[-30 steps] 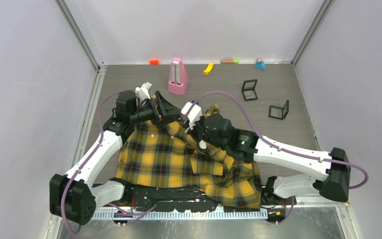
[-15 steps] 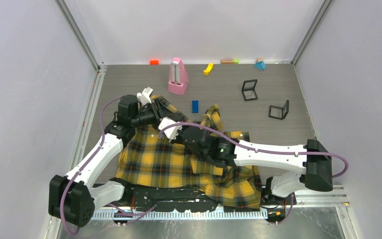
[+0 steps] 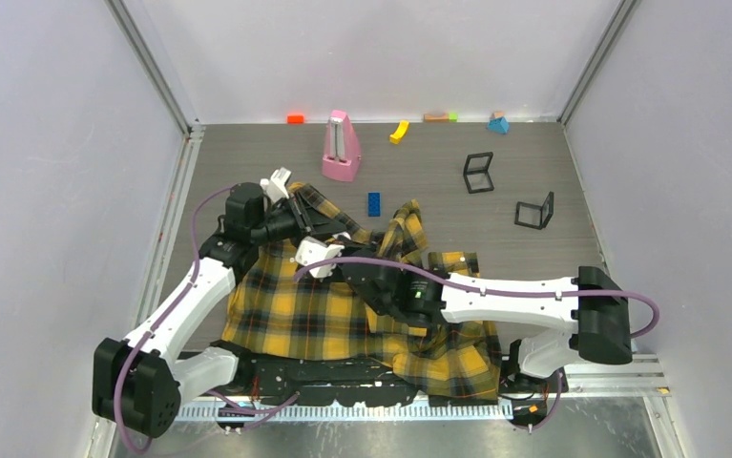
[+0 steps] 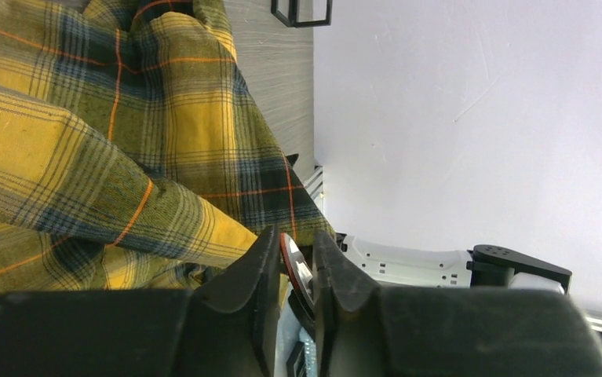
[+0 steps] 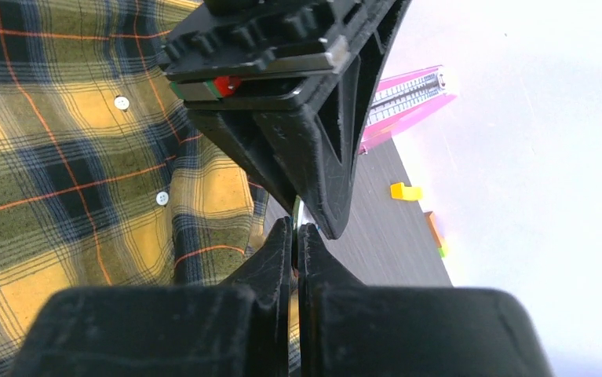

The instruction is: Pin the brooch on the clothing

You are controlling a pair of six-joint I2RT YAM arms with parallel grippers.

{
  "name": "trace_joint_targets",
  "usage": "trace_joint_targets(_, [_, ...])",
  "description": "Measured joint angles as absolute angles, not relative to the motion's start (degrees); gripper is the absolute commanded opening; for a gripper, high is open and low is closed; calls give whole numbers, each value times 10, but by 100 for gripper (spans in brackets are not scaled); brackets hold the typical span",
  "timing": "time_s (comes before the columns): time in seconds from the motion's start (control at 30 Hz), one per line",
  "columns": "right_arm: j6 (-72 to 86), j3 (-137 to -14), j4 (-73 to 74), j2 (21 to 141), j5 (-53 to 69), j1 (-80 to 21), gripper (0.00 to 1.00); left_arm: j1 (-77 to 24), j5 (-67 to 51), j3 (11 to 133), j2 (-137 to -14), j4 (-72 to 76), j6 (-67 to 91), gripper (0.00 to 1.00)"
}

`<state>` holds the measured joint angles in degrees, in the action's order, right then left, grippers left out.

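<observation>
Grey tabletop (image 3: pixel 438 162) w/ pale purple walls (image 3: pixel 56 191) round it. The clothing (image 3: pixel 295 315) lies spread at the near edge, bunched toward the middle, and both arms meet over its upper left part. L wrist view: left gripper (image 4: pixel 296 242) jaws stand narrow, and the brooch (image 4: pixel 290 253), a small disc w/ reddish rim, sits right betw. them beside a fold of plaid; can't tell if they actually pinch it. R wrist view: right gripper (image 5: pixel 297 232) is fully closed w/ a thin silvery edge at its tips, prob. the brooch's rim seen edge-on. Step in hand, I'd say: passing the brooch from R to L above the clothing, pinning not yet done. Next move needs L to trap the brooch firmly and R to let go w/o twisting, so the disc doesn't slip out
</observation>
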<state>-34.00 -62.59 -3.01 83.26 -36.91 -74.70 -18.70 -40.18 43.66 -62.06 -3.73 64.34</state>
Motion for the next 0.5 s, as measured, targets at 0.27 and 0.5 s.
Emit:
trace_joint_targets(0.27, [-363, -626, -30, 843, -386, -762, 42, -187, -395, 437, -617, -41, 654, 0])
trace_joint_targets(0.5, [-279, -591, -24, 781, -406, -764, 77, -188, -361, 418, -565, -21, 621, 0])
